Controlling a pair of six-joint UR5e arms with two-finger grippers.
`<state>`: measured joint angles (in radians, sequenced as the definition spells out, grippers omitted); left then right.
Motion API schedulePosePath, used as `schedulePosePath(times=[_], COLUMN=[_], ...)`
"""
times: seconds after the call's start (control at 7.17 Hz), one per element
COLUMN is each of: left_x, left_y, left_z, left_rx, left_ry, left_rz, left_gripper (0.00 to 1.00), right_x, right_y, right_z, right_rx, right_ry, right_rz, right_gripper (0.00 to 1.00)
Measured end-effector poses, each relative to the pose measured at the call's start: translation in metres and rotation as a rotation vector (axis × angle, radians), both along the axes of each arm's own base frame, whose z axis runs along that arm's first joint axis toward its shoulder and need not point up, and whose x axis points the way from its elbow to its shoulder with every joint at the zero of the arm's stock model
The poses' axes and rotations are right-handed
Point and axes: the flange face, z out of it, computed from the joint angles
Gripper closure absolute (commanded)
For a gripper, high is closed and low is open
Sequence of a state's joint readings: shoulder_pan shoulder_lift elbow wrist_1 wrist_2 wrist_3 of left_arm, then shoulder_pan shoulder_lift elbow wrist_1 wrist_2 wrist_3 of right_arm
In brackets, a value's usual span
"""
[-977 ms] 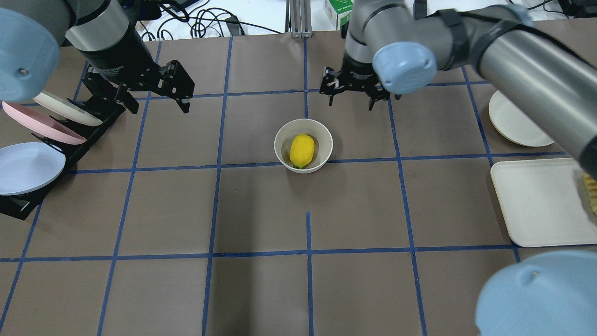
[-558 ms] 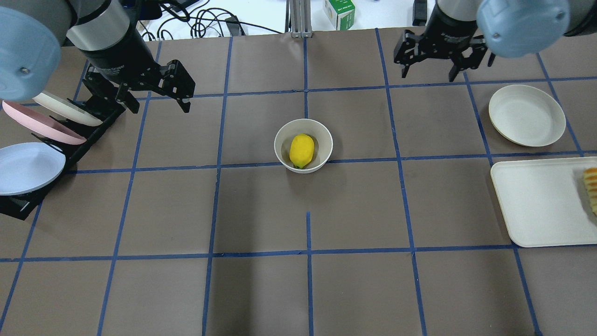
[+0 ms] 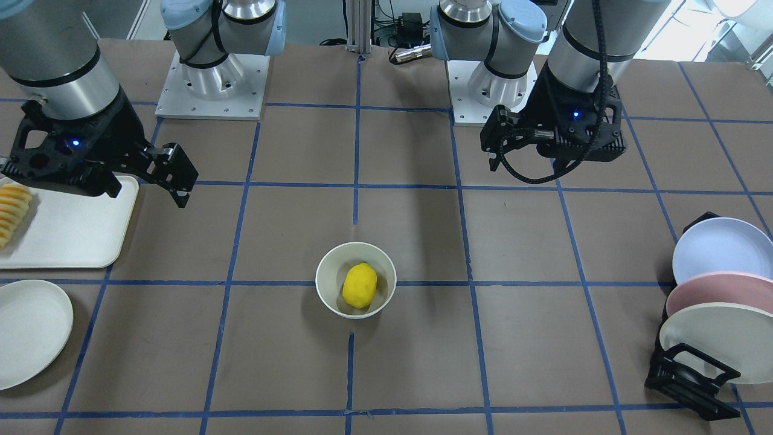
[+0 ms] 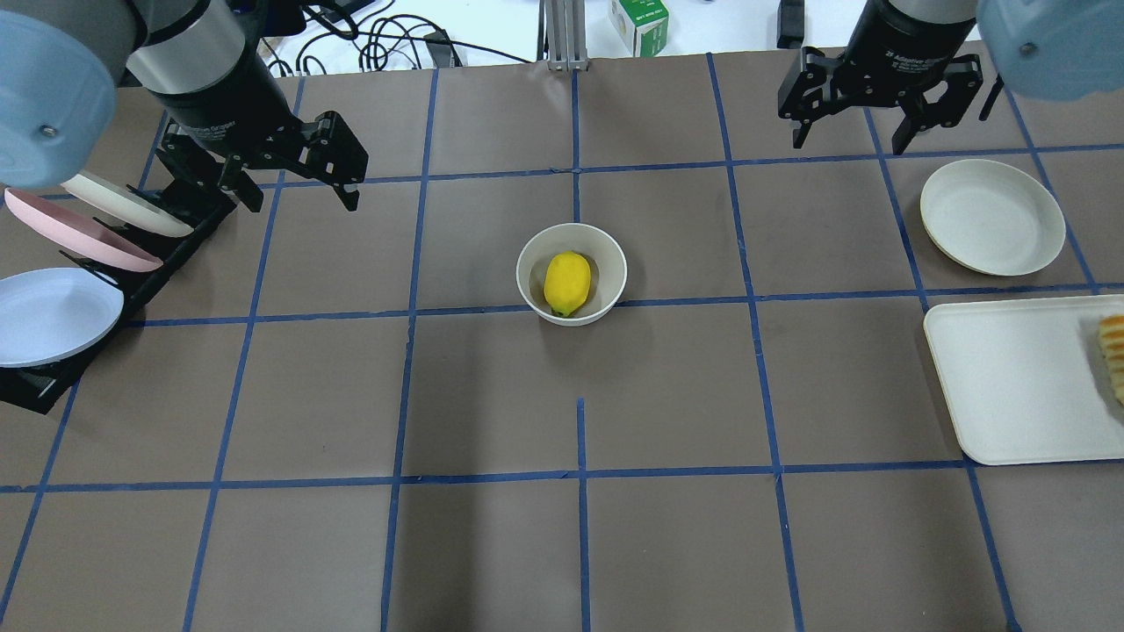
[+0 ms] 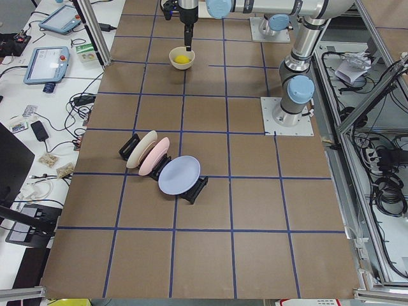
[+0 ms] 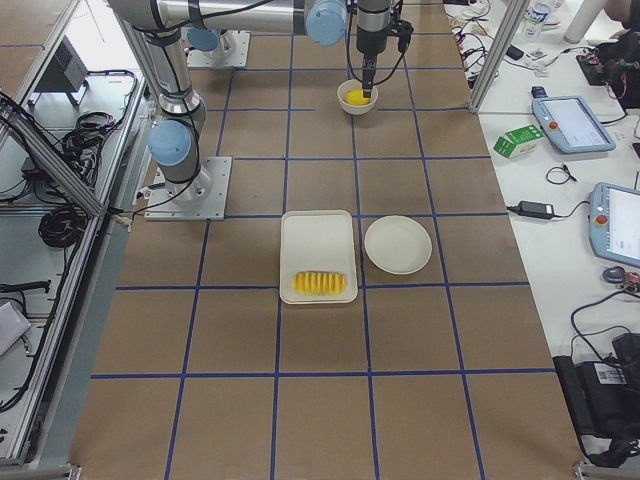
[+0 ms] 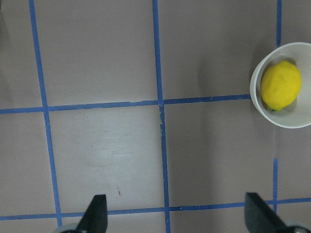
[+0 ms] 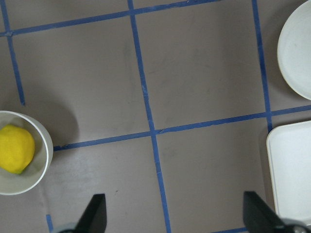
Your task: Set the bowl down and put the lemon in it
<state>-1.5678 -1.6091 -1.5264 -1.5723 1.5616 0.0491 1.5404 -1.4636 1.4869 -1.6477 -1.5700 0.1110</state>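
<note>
The off-white bowl point(image 4: 616, 263) stands upright near the table's middle, with the yellow lemon point(image 4: 567, 282) lying inside it. Both also show in the front view, bowl point(image 3: 323, 284) and lemon point(image 3: 360, 285). My left gripper point(image 4: 303, 204) is open and empty, above the table to the bowl's far left. My right gripper point(image 4: 848, 142) is open and empty, above the far right of the table, well away from the bowl. The left wrist view shows the bowl point(image 7: 255, 92) and lemon point(image 7: 281, 86) at its right edge. The right wrist view shows the bowl point(image 8: 46, 141) and lemon point(image 8: 15, 148) at its left edge.
A black rack point(image 4: 167, 254) with three plates stands at the left edge. An off-white plate point(image 4: 992, 217) and a white tray point(image 4: 1010, 377) with ridged yellow-orange slices point(image 4: 1113, 351) lie at the right. A green box point(image 4: 638, 22) and cables lie beyond the table's far edge.
My right arm has swung from just behind the bowl out to the far right of the table, gripper still open. The left arm, bowl and lemon have not moved.
</note>
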Motion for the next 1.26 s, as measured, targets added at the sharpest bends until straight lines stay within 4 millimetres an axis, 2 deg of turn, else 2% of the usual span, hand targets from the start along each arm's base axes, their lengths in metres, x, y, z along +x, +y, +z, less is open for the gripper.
schedulePosePath(times=[0.42, 0.7, 0.98, 1.26], left_x=[0.000, 0.000, 0.000, 0.000], left_y=[-0.001, -0.001, -0.001, 0.002], left_z=[0.000, 0.000, 0.000, 0.004], left_rx=[-0.001, -0.003, -0.006, -0.014], left_ry=[0.000, 0.000, 0.000, 0.001], left_rz=[0.001, 0.001, 0.002, 0.002], left_gripper=[0.00, 0.00, 0.00, 0.00], right_x=[0.037, 0.041, 0.038, 0.036], right_y=[0.010, 0.016, 0.035, 0.043], right_z=[-0.001, 0.005, 0.021, 0.024], right_rx=[0.013, 0.008, 0.018, 0.041], right_ry=[-0.042, -0.033, -0.022, -0.014], right_rz=[0.038, 0.047, 0.058, 0.069], right_gripper=[0.00, 0.00, 0.00, 0.00])
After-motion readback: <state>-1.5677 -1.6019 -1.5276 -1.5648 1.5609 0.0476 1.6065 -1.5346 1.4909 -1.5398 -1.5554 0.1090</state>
